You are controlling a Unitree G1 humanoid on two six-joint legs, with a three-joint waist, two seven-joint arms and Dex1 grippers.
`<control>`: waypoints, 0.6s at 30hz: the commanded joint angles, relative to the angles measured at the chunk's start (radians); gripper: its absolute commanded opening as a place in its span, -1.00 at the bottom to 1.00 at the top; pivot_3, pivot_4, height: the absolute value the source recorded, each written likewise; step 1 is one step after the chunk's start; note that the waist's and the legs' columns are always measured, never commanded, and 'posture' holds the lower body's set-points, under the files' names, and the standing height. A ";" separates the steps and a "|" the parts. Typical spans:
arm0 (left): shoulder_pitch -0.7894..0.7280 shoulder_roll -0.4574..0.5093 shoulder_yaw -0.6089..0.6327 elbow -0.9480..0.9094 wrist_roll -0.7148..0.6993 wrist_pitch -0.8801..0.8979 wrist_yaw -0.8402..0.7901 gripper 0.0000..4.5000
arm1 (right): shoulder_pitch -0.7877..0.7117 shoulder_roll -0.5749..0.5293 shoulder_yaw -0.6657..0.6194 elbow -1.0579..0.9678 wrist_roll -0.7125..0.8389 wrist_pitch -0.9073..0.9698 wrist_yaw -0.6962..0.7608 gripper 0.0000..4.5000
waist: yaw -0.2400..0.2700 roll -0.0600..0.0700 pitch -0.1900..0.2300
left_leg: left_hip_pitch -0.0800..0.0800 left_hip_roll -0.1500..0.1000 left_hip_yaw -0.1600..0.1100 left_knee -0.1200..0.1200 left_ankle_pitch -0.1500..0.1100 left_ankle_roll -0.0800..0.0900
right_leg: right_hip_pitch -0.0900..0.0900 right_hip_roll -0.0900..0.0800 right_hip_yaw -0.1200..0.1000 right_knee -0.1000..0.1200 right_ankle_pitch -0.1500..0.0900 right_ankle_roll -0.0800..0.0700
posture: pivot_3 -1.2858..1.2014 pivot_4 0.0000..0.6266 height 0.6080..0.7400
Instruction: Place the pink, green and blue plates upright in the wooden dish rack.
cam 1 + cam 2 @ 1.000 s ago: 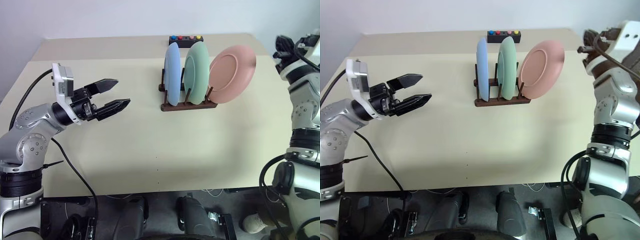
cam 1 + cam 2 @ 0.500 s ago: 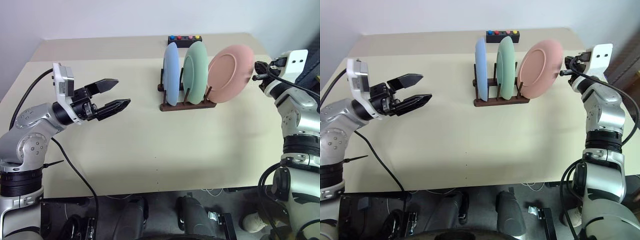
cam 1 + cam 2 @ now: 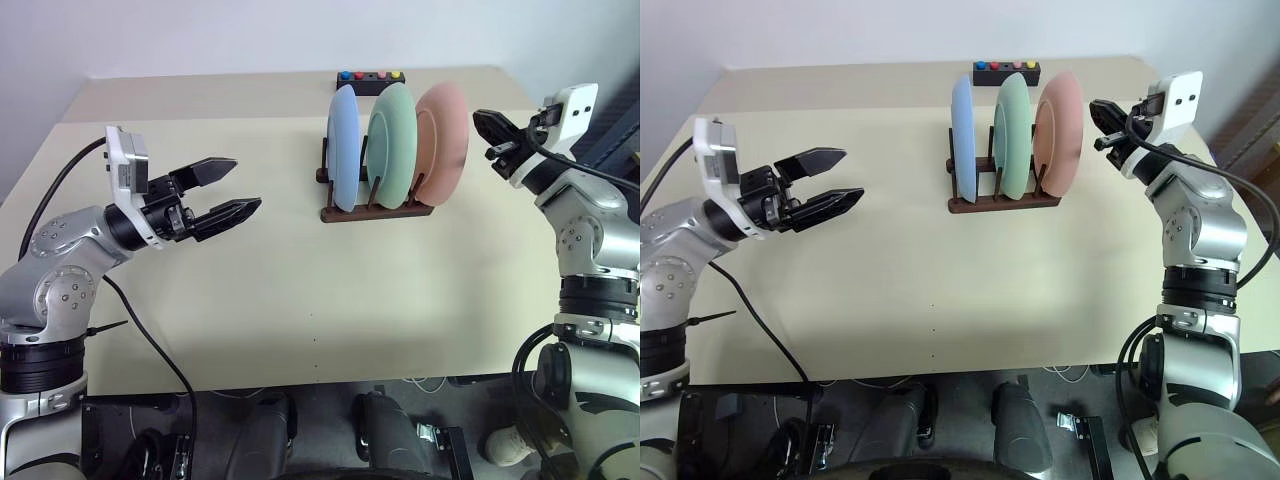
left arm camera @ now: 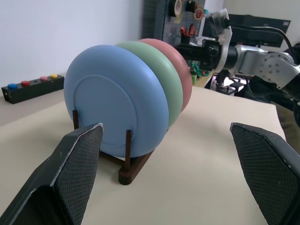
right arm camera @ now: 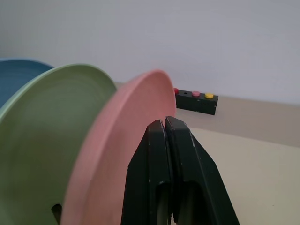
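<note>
toward the far side of the table: rack and plates, right of centre
wooden dish rack (image 3: 377, 208): dark brown, standing on the beige table (image 3: 300, 290); pegs rise between the plates
blue plate (image 3: 344, 147): upright on edge, at the rack's left end
green plate (image 3: 392, 145): upright in the middle, close beside the blue one
pink plate (image 3: 443, 142): at the rack's right end, roughly upright, leaning slightly away from the green plate
right gripper (image 3: 482, 122): fingers pressed together, holding nothing, tips just right of the pink plate's rim; in its wrist view they seem very near the rim, contact unclear
left gripper (image 3: 232, 189): fingers spread wide, empty, above the table's left part, well apart from the rack and pointing toward it
black box (image 3: 370, 77): coloured buttons on top, near the far edge behind the rack
</note>
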 commanded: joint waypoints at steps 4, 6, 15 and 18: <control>-0.007 0.004 0.016 -0.019 -0.006 -0.008 -0.006 1.00 | -0.026 -0.025 -0.035 -0.028 0.001 -0.023 -0.019 -0.99 | 0.000 0.000 0.000 | 0.000 0.000 0.000 0.000 0.000 0.000 | 0.000 0.000 0.000 0.000 0.000 0.000 | 0.03 -0.52 1.00; -0.007 0.003 0.015 -0.019 -0.005 -0.008 -0.006 1.00 | -0.043 -0.026 -0.049 -0.033 0.016 -0.017 -0.030 -0.99 | 0.000 0.000 0.000 | 0.000 0.000 0.000 0.000 0.000 0.000 | 0.000 0.000 0.000 0.000 0.000 0.000 | 0.03 -0.52 1.00; -0.017 0.001 0.010 -0.008 -0.001 -0.011 -0.008 1.00 | -0.090 0.012 -0.012 -0.207 0.098 0.074 -0.030 -0.99 | -0.001 0.000 0.000 | 0.000 0.000 0.000 0.000 0.000 0.000 | 0.000 0.000 0.000 0.001 0.000 0.000 | 0.03 -0.52 1.00; -0.019 -0.005 0.009 -0.009 -0.006 -0.008 -0.005 1.00 | -0.071 0.025 -0.007 -0.193 0.083 0.061 -0.043 -0.99 | 0.001 0.000 0.000 | 0.000 0.000 0.000 0.001 0.000 0.000 | 0.000 0.000 0.000 0.000 0.000 0.000 | 0.03 -0.52 1.00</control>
